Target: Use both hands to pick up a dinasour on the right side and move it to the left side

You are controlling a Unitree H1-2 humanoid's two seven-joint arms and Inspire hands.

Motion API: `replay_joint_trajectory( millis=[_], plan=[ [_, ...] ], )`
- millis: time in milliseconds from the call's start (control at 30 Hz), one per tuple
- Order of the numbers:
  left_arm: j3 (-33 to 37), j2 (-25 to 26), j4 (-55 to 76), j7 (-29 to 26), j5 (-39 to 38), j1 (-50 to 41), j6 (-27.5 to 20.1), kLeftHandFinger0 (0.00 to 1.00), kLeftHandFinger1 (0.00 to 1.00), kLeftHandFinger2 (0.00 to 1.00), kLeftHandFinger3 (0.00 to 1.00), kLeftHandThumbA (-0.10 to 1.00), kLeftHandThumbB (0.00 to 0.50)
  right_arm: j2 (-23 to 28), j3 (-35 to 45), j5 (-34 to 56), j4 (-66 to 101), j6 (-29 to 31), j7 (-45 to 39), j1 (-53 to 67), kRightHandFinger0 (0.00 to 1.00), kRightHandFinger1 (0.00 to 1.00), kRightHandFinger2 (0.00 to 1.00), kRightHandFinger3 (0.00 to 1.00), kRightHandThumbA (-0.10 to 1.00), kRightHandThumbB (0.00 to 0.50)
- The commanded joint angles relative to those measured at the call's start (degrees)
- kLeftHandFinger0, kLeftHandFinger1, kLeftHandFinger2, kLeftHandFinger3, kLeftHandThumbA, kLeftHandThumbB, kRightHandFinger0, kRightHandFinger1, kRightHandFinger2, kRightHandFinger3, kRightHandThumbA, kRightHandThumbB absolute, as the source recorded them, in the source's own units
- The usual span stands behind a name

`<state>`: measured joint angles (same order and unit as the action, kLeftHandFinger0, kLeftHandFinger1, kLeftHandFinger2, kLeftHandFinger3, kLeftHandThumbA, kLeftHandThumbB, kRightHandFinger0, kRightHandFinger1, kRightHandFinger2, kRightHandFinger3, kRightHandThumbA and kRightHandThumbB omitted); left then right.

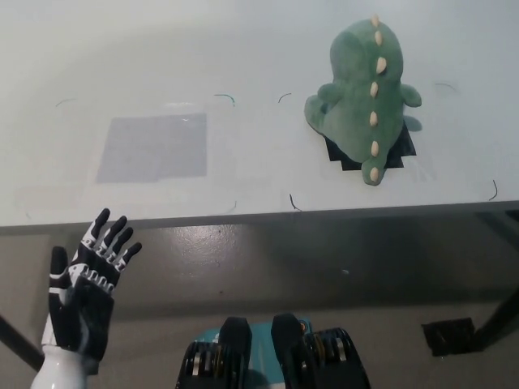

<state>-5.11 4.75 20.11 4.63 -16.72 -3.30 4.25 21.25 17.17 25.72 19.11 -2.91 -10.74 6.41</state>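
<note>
White table (243, 49) is seen with the green dinosaur (365, 97) at two o'clock, judged soft and light, best squeezed at both sides, while the left hand (85, 292) is spread below the edge.

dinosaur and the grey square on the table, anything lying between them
No object. In the head view, only bare white table with a few thin curved pen marks lies between the green dinosaur and the grey square.
</note>
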Motion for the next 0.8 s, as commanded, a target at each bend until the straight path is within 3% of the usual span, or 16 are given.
replay_joint_trajectory(
  millis=[0, 133, 300, 500, 533, 767],
  plan=[
    [-0.77, 0.75, 3.46, 0.30, -0.69, 1.42, -1.55, 1.00, 1.00, 1.00, 1.00, 1.00, 0.342, 1.30, 0.39, -1.11, 3.29, 2.42, -0.56, -2.03, 1.00, 1.00, 1.00, 1.00, 1.00, 0.321],
    [-1.27, 1.24, 5.02, 0.23, -0.45, 3.01, -1.52, 1.00, 1.00, 1.00, 1.00, 1.00, 0.325, 1.49, 0.93, -1.41, 4.47, 2.96, -0.32, -3.07, 1.00, 1.00, 1.00, 1.00, 1.00, 0.334],
    [-1.96, 1.65, 7.53, -0.88, -0.32, 6.18, 1.12, 1.00, 1.00, 1.00, 1.00, 1.00, 0.339, 1.87, 1.07, -0.82, 6.51, 0.70, 0.50, -6.06, 1.00, 1.00, 1.00, 1.00, 1.00, 0.357],
    [-2.39, 2.85, 7.16, -1.92, 0.27, 15.35, 4.36, 1.00, 1.00, 1.00, 1.00, 1.00, 0.349, 3.53, 0.84, 0.26, 7.60, -2.59, 1.26, -13.51, 1.00, 1.00, 1.00, 1.00, 1.00, 0.332],
    [-2.36, 2.91, 6.52, -1.95, 0.00, 16.72, 4.73, 1.00, 1.00, 1.00, 1.00, 1.00, 0.318, 3.57, 0.82, -0.09, 7.66, -3.11, 1.68, -14.59, 1.00, 1.00, 1.00, 1.00, 1.00, 0.331],
    [-2.07, 2.72, -0.15, -1.94, 0.56, 28.24, 5.57, 1.00, 1.00, 1.00, 1.00, 1.00, 0.348, 4.18, 1.03, -1.76, 8.35, -8.38, 4.53, -22.59, 1.00, 1.00, 1.00, 1.00, 1.00, 0.287]
  ],
)
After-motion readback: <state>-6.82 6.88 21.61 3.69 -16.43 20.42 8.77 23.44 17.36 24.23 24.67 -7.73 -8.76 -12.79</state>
